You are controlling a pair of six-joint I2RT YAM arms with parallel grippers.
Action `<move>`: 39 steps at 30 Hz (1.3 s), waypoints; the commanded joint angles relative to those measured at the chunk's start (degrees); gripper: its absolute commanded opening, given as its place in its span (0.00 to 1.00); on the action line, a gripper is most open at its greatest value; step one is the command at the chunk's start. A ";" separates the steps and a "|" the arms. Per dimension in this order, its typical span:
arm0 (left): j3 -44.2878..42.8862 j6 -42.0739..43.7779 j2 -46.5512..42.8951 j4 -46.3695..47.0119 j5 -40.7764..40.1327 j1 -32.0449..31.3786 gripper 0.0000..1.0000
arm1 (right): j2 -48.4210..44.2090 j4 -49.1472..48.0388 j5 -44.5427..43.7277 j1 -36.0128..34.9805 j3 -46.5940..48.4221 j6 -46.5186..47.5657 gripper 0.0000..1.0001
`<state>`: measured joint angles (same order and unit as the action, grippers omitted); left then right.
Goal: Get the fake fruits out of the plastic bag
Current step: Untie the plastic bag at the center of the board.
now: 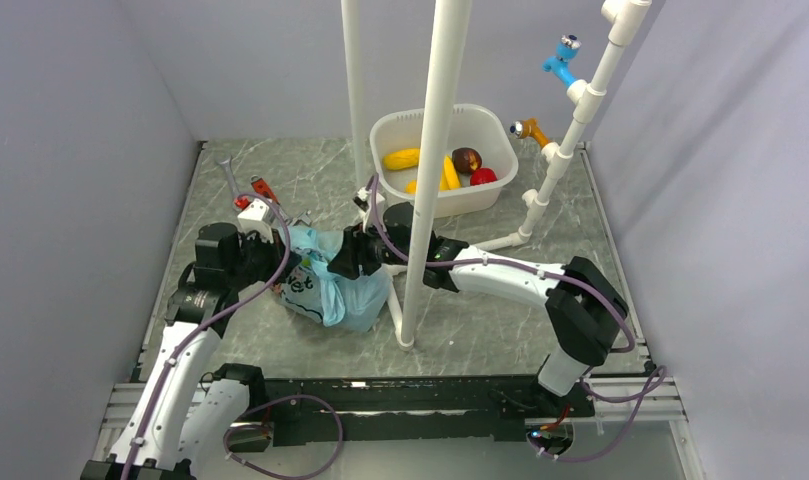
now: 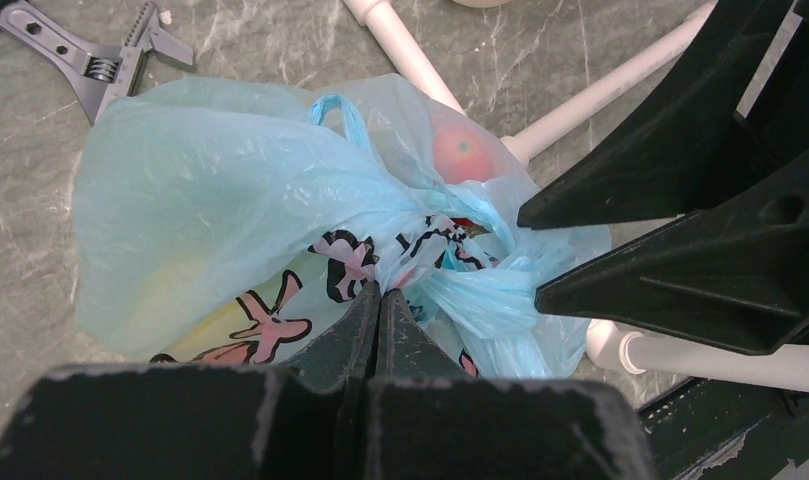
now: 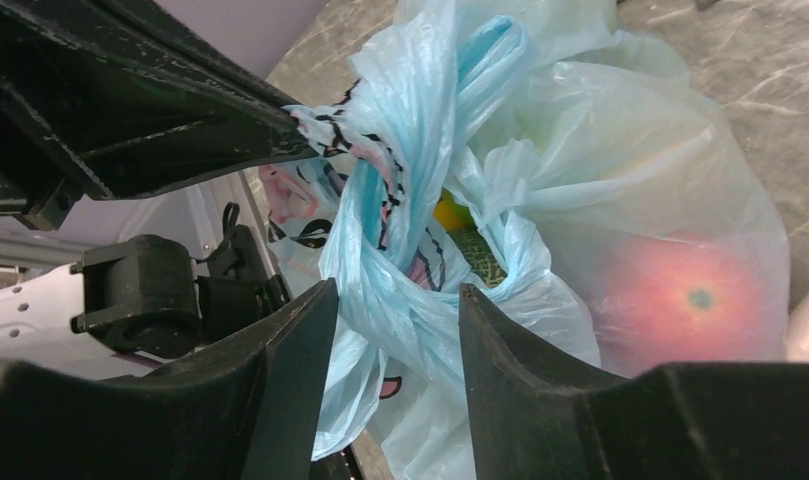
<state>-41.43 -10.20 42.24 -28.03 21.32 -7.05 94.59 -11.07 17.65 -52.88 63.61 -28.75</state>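
The light blue plastic bag [image 1: 325, 280] lies on the table between my two grippers. My left gripper [image 2: 380, 290] is shut on a bunched edge of the bag [image 2: 230, 190] near its mouth. My right gripper [image 3: 398, 290] is open, its fingers either side of a twisted fold of the bag [image 3: 580, 130], not closed on it. Inside the bag a red fruit [image 3: 685, 300] shows through the film, and a green fruit [image 3: 475, 255] and a yellow fruit [image 3: 450, 213] show at the mouth. The red fruit [image 2: 463, 155] also shows in the left wrist view. In the top view the left gripper [image 1: 285, 262] and right gripper [image 1: 345, 255] meet over the bag.
A white tub [image 1: 395, 128] at the back holds yellow and red fruits. A red-handled wrench [image 1: 242, 190] lies behind the bag. Upright white pipes [image 1: 425, 200] stand right of the bag, with a pipe frame [image 1: 565, 140] at the back right.
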 commanded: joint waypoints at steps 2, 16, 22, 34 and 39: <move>-0.15 -0.02 0.41 2.09 2.03 0.19 0.00 | 0.42 -4.04 0.08 -1.05 1.95 0.89 0.46; -0.14 -0.10 0.60 2.28 2.31 0.19 0.00 | 2.11 -4.58 0.59 -2.13 2.10 0.48 0.46; -0.20 -0.10 0.54 1.89 2.16 0.19 0.00 | 0.37 -6.08 -1.92 -2.17 -1.17 -0.85 0.10; -0.71 -0.20 -0.60 0.38 -2.56 0.19 0.00 | -9.04 -6.86 -11.46 -1.40 -11.03 -0.58 0.00; -1.09 -0.40 -1.76 -0.71 -7.33 0.37 0.00 | -12.04 -5.95 -12.32 0.59 -13.60 -2.05 0.00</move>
<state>-41.43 -10.22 41.95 -28.64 18.90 -7.05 86.13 -15.33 8.32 -53.36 51.77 -30.65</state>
